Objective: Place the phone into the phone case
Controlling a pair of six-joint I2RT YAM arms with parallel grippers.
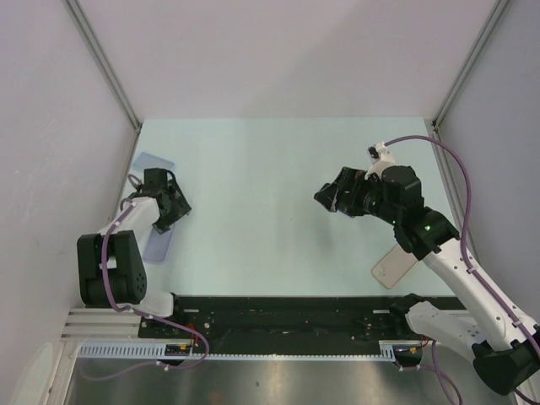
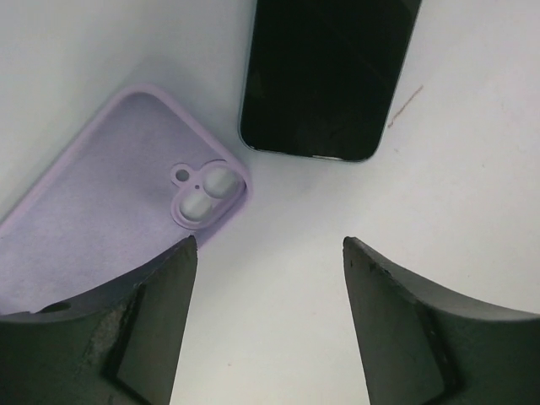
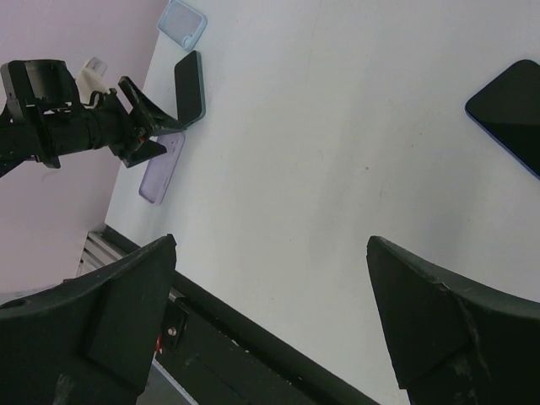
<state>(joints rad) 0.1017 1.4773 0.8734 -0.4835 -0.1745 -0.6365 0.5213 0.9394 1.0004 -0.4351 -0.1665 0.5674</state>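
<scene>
left fingers spread above lilac case and phone; right fingers spread wide too.

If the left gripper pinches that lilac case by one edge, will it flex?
Probably flexes: the lilac case looks like a thin, empty, matte shell. Likely light and grippy, not slippery. Lying flat, it should slide rather than tip.

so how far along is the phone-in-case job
Nothing done yet: the phone lies beside the purple case, not touching. In hand: the left pincer hangs open over both, empty; the right pincer is open too. Left: grasp the phone and seat it.
</scene>
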